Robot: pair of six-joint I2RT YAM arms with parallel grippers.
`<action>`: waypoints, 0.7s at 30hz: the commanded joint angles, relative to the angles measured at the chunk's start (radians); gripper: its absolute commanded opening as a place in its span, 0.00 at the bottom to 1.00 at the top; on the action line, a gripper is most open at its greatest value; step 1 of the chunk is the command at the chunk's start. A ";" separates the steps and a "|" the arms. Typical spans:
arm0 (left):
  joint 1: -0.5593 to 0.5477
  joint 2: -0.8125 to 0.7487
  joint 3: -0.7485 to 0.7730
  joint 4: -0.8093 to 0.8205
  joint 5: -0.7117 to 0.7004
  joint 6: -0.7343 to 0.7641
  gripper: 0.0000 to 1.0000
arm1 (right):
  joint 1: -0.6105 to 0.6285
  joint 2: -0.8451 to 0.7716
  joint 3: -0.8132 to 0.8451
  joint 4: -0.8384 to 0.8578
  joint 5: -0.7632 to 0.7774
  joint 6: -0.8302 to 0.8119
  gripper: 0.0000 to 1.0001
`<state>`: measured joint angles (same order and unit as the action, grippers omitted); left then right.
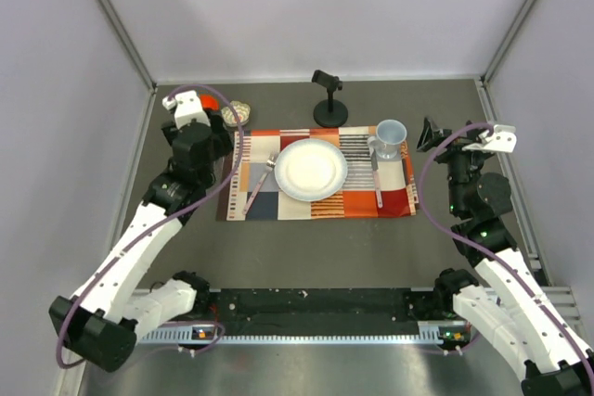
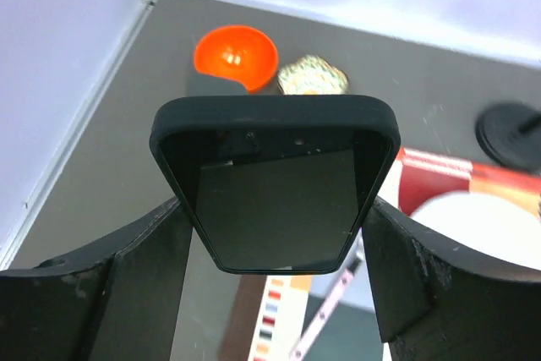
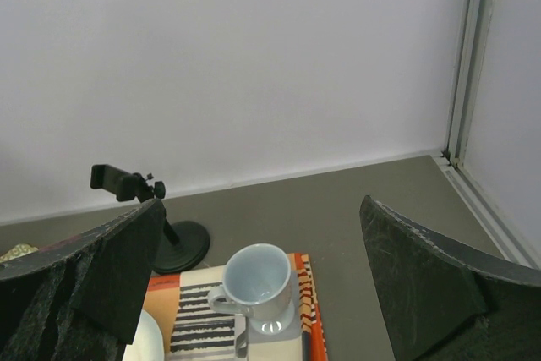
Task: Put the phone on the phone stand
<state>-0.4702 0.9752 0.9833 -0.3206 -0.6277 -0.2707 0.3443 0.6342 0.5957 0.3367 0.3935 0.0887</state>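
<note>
My left gripper (image 2: 275, 238) is shut on the phone (image 2: 275, 179), a black slab with a glossy dark screen. Its rounded end sticks out past the fingers and it hangs above the table. In the top view this gripper (image 1: 215, 132) hovers at the back left, over the left end of the placemat. My right gripper (image 3: 260, 209) stands wide open with nothing between its fingers, to the right of the mug at the mat's right end (image 1: 432, 136). I can make out the phone stand behind the placemat.
A striped placemat (image 1: 353, 197) carries a white plate (image 1: 311, 169), a fork (image 1: 260, 183), a knife (image 1: 377, 178) and a pale mug (image 1: 390, 138). A black round-based post with a clamp head (image 1: 329, 99) stands behind it. An orange bowl (image 2: 237, 55) and a small patterned round thing (image 2: 313, 76) sit at the back left.
</note>
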 commanded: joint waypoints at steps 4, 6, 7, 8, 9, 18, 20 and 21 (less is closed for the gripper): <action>0.310 0.184 0.193 0.166 0.190 0.064 0.00 | 0.024 -0.011 -0.011 0.059 0.016 -0.017 0.99; 0.367 0.267 0.236 0.144 0.235 0.094 0.00 | 0.025 -0.010 -0.014 0.067 0.016 -0.018 0.99; 0.384 0.293 0.279 0.106 0.247 0.096 0.00 | 0.028 -0.007 -0.016 0.068 0.015 -0.020 0.99; 0.404 0.315 0.291 0.110 0.308 0.105 0.00 | 0.028 -0.007 -0.016 0.070 0.015 -0.023 0.99; 0.430 0.347 0.293 0.138 0.328 0.117 0.00 | 0.030 -0.007 -0.016 0.071 0.015 -0.024 0.99; 0.522 0.477 0.255 0.358 0.473 0.309 0.00 | 0.036 -0.004 -0.020 0.082 0.024 -0.037 0.99; 0.530 0.464 0.198 0.402 0.508 0.314 0.00 | 0.038 -0.002 -0.022 0.085 0.025 -0.038 0.99; 0.533 0.456 0.174 0.464 0.541 0.312 0.00 | 0.041 0.001 -0.023 0.088 0.027 -0.041 0.99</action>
<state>0.0486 1.4776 1.2007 -0.1169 -0.1802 -0.0326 0.3668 0.6350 0.5755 0.3748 0.4000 0.0681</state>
